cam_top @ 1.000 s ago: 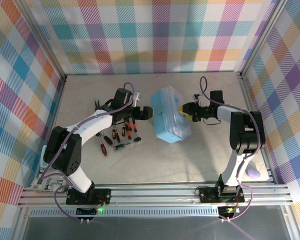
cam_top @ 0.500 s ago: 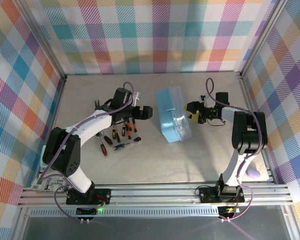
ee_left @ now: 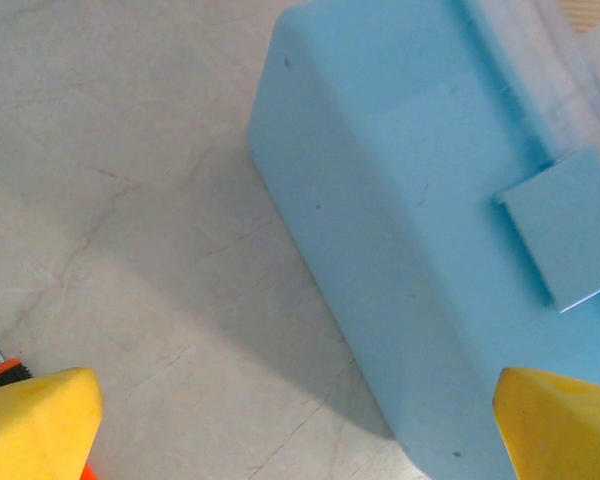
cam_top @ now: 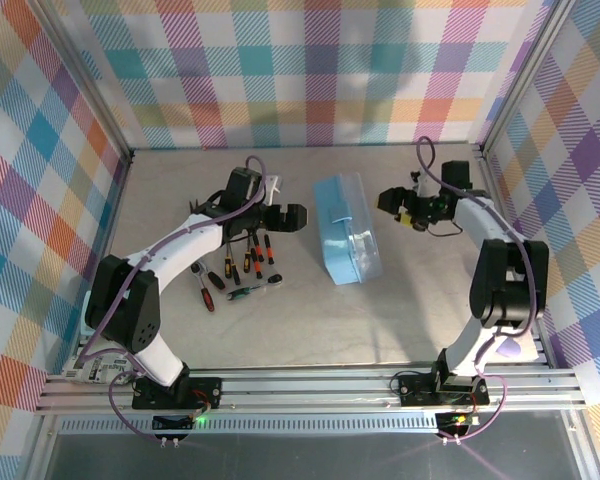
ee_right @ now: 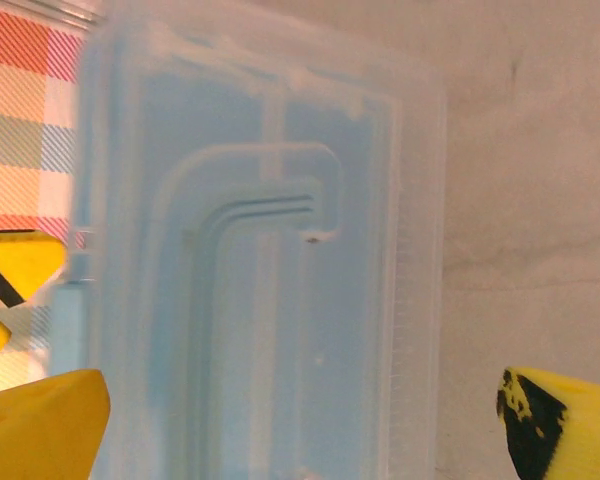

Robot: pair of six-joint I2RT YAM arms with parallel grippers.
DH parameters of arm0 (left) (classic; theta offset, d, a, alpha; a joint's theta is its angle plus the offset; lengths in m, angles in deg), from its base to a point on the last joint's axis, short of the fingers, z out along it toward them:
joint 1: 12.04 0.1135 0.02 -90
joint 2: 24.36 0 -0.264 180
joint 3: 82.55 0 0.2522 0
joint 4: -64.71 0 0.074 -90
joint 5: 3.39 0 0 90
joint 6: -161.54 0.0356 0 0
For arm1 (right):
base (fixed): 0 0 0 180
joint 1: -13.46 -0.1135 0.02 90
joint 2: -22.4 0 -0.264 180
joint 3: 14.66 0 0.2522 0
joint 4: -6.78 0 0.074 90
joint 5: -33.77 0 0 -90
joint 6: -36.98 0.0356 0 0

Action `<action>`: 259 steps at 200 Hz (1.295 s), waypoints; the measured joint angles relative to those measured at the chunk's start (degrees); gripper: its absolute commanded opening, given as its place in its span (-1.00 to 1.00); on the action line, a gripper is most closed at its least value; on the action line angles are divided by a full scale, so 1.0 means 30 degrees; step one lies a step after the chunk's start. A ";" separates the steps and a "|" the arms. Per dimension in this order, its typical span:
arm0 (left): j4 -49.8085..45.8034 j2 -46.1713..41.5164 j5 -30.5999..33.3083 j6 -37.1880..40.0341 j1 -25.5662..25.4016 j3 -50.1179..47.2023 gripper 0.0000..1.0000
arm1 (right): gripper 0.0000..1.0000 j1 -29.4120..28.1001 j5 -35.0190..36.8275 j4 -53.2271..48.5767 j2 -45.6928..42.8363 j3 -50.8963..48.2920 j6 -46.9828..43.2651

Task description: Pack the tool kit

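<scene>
The table carries the light-blue box, seemingly closed, between the arms. The left gripper and right gripper stand wide and empty. I think the lid must open first. The screwdrivers lie left of the box.

Grey table with light-blue box and loose screwdrivers alongside

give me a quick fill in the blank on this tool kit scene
The light-blue box lies ___ the left gripper and the right gripper.
The screwdrivers lie on the box's ___ side.
Both grippers are ___, holding nothing.
Missing words: between; left; open
</scene>
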 measured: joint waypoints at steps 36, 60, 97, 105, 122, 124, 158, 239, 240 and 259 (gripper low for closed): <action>0.0634 -0.0007 -0.1450 -0.2091 -0.0015 0.0809 0.99 | 1.00 -0.0182 0.0372 -0.1304 -0.1246 0.0998 -0.0772; 0.1829 0.0175 -0.2812 -0.4284 -0.0153 0.1333 0.99 | 0.83 -0.0954 0.0590 -0.1712 -0.1253 0.0998 -0.1035; 0.4109 0.1530 -0.4991 -0.7781 -0.0823 0.2033 0.99 | 0.51 -0.2412 0.1093 -0.1741 -0.0860 0.0998 -0.1035; 0.4167 0.1880 -0.5297 -0.8225 -0.1049 0.2244 0.99 | 0.42 -0.2572 0.1209 -0.1690 -0.0743 0.0998 -0.0954; 0.3942 0.2557 -0.5697 -0.8714 -0.1603 0.2914 0.99 | 0.29 -0.2645 0.1421 -0.1581 -0.0663 0.0998 -0.0801; 0.3876 0.2616 -0.5748 -0.8772 -0.1668 0.3002 0.99 | 0.26 -0.2637 0.1435 -0.1581 -0.0663 0.0998 -0.0750; 0.3264 0.3446 -0.5989 -0.8881 -0.2302 0.4415 0.99 | 0.05 -0.2652 0.1719 -0.1246 -0.0648 0.0998 -0.0546; -0.0029 0.4503 -0.4976 -0.8480 -0.2404 0.5865 0.99 | -0.13 -0.3126 0.1858 -0.0641 -0.0342 0.0976 -0.0291; -0.0058 0.4503 -0.4969 -0.8466 -0.2404 0.5872 0.99 | -0.13 -0.3133 0.1858 -0.0641 -0.0335 0.0976 -0.0291; -0.0313 0.4510 -0.4845 -0.8357 -0.2404 0.5960 0.99 | -0.21 -0.3169 0.1836 -0.0590 -0.0328 0.0976 -0.0204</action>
